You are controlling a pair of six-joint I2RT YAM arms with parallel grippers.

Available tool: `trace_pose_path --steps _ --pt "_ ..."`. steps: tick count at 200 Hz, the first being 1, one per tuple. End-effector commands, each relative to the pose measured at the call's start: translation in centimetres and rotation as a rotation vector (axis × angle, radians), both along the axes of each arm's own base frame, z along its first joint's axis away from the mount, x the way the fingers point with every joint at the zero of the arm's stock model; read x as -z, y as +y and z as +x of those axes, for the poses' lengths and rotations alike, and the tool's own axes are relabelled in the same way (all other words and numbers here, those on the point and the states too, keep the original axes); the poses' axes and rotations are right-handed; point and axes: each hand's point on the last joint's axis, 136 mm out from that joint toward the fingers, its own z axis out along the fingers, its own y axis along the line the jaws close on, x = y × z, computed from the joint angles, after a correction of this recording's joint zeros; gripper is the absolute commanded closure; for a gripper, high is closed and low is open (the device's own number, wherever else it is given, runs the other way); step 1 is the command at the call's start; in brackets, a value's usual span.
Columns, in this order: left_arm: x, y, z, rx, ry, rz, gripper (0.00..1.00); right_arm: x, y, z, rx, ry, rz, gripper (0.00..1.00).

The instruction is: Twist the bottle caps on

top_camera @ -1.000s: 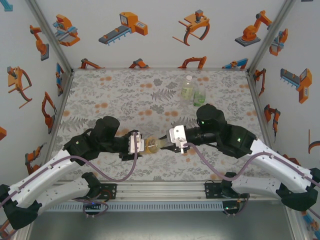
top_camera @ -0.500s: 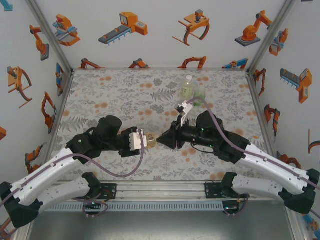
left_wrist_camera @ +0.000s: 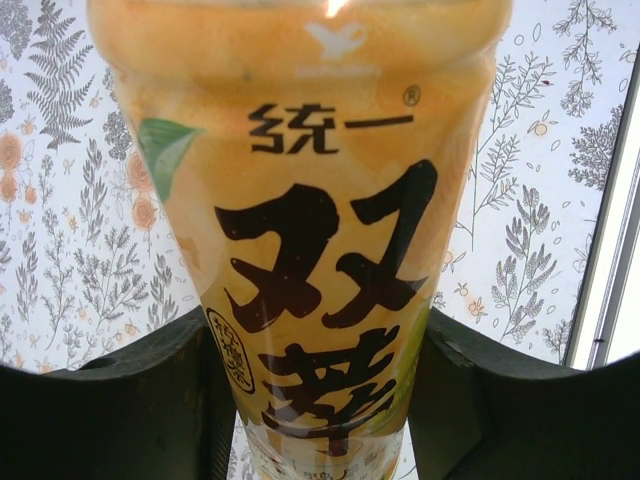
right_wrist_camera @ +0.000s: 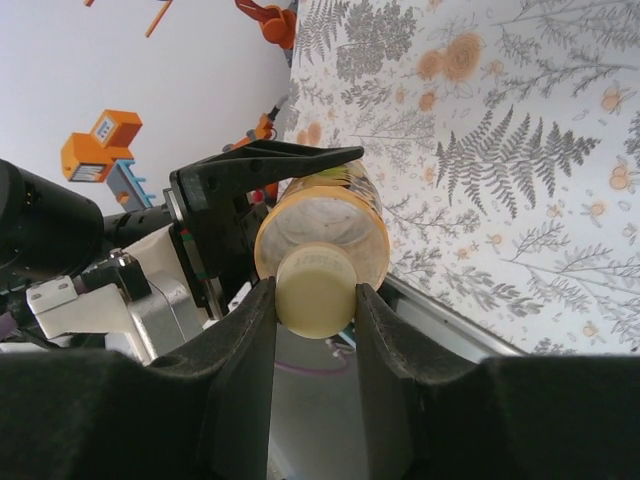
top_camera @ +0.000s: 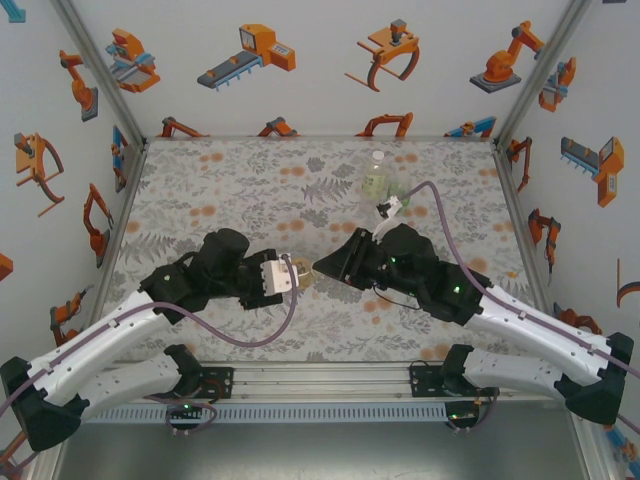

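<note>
A: Bottle caps, small, round, pale plastic (right_wrist_camera: 315, 293): status? Biggest item first.

B: Item 1, fern-and-flower-print bench (top_camera: 220, 190): bears items 5 and 6 at its far side.
Item 2, left gripper (top_camera: 288, 278): fingers narrow, clamped on item 4's body.
Item 3, right gripper (top_camera: 322, 268): fingers narrow, pinching item 7.
Item 4, amber plastic bottle with yellow label and dark characters (left_wrist_camera: 320, 250): held on its side above the bench's near middle, between the two grippers.
Item 5, clear plastic bottle with pale yellow-green label (top_camera: 375, 180): upright, white top apparently on.
Item 6, short green-tinted plastic bottle (top_camera: 398, 190): touching or just beside item 5; its top is too small to make out.
Item 7, cream cap: seated on item 4's mouth.

A: Progress?

B: Judged partway. One cap is on its neck; how far it is threaded is hidden by the fingers. The far pair may be finished, but that cannot be confirmed. Both ends of item 4 are cut off in the left wrist view.
</note>
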Motion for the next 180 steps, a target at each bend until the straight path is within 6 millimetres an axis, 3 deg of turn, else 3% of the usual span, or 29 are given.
trace_pose_path --steps 1,24,49,85,138,180 --pt "-2.3 -1.8 -1.4 0.117 -0.022 -0.101 1.00 -3.2 -0.6 0.6 -0.009 -0.183 -0.030 0.72" --pt "-2.5 -1.8 -1.9 0.135 -0.009 -0.107 1.00 -5.4 -1.7 0.2 -0.057 -0.384 -0.098 0.59" --pt "-2.6 -1.8 -2.6 0.159 0.011 -0.120 1.00 -7.5 -2.4 -0.7 -0.137 -0.630 -0.184 0.56" --pt "-3.3 -1.8 -4.1 0.222 0.040 -0.153 1.00 -10.1 -1.2 -4.4 -0.413 -1.042 -0.270 0.51" --pt "-4.1 -1.8 -6.0 0.295 0.088 -0.194 1.00 -9.2 0.0 -11.5 -0.952 -1.483 -0.284 0.51" --pt "-4.3 -1.8 -6.7 0.321 0.118 -0.201 1.00 -8.6 0.8 -12.4 -1.038 -1.533 -0.243 0.52"
